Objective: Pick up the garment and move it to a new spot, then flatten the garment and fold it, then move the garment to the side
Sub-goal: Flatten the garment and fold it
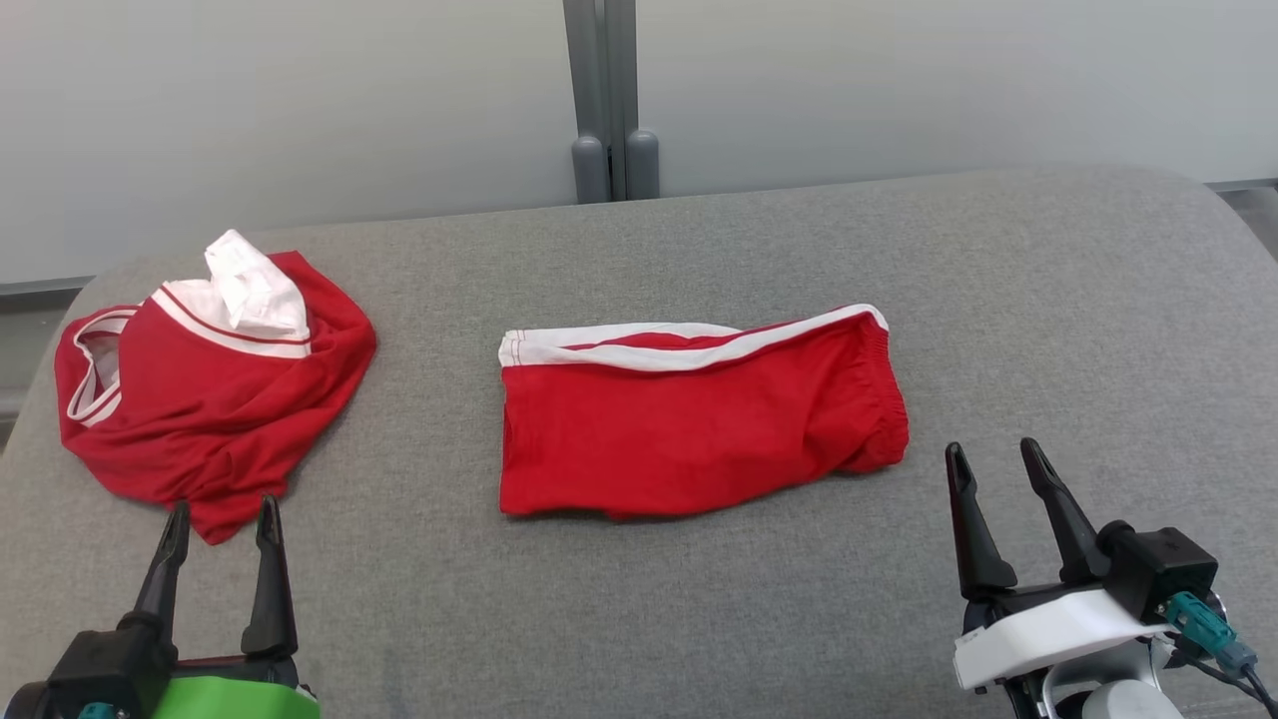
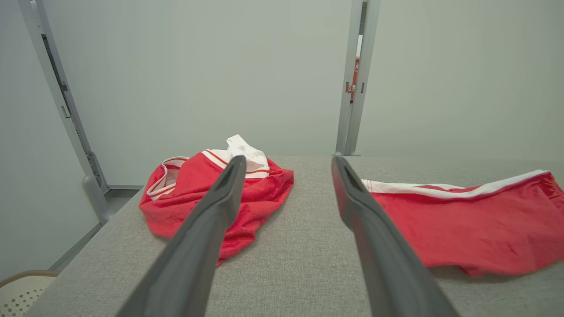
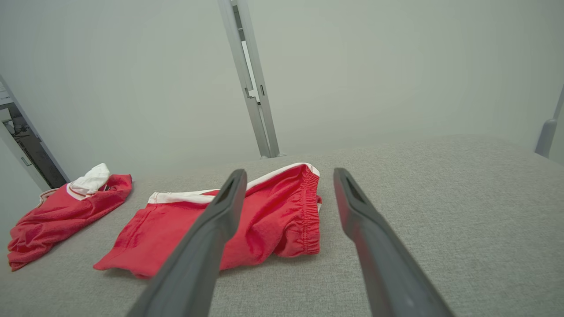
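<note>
**Item 1.** Shorts: red, folded flat, lying at the middle of the grey counter. The long axis runs left to right across your head view. The gathered waistband is at the right end, the plain end is at the left, and a white stripe runs along the far edge.

**Item 2.** Crumpled garment: red and white, heaped at the counter's left end, well apart from the shorts.

**Item 3.** Left hand: fingers apart and empty. The heap's near corner shows between its tips.

**Item 4.** Right hand: fingers apart and empty, near the waistband end but not touching it.

**View notes.** Your left wrist view adds a basket below the counter's corner. Your right wrist view shows the waistband's gathers plainly.
</note>
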### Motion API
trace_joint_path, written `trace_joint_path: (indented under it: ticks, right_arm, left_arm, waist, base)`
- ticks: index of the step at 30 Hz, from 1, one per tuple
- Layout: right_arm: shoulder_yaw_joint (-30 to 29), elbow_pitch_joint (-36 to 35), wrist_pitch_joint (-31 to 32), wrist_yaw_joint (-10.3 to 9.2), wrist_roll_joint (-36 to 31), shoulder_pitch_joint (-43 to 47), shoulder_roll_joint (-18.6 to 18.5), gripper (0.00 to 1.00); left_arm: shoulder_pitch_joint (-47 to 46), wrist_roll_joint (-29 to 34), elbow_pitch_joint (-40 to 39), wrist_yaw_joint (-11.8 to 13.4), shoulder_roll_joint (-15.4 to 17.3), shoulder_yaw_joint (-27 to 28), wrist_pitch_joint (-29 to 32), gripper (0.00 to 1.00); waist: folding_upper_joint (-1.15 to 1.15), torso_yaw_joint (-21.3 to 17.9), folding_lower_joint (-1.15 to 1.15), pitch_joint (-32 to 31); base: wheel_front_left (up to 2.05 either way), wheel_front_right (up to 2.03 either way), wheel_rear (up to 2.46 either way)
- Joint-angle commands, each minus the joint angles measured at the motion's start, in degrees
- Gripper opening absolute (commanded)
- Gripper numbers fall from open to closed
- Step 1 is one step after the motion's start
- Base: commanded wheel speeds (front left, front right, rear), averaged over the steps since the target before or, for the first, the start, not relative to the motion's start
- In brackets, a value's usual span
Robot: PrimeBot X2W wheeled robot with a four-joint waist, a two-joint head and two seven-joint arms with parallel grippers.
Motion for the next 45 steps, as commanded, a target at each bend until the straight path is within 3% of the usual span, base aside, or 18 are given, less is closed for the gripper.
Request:
trace_joint_path:
  ticks: [1,8,16,45]
  right_arm:
    - [0.07,-0.56,0.3,0.01,-0.49,0.85,-0.22,1.0]
    - [0.19,-1.22,0.8,0.01,-1.21,1.7,-0.35,1.0]
    - [0.37,-0.94,1.04,0.01,-1.93,1.58,-0.67,1.0]
    - [0.34,0.58,1.58,0.01,-3.56,1.39,-0.62,1.0]
  left_arm:
    - [1.23,0.51,-0.33,-0.66,-0.71,0.8,-0.01,1.0]
    - [1.65,2.79,-0.34,-3.73,-2.57,2.97,-0.01,1.0]
    - [1.07,5.1,0.15,-5.54,-3.81,4.45,-0.01,1.0]
    - [-0.12,8.27,3.45,-6.56,-5.63,6.54,-0.01,1.0]
  waist:
    - [0.0,0.2,0.0,-0.01]
    - [0.0,0.85,0.0,0.12]
    - [0.0,1.07,0.0,0.26]
    - [0.0,0.98,0.0,-0.2]
  base:
    - [0.0,0.0,0.0]
    - [0.0,0.0,0.0]
    - [0.0,0.0,0.0]
    - [0.0,0.0,0.0]
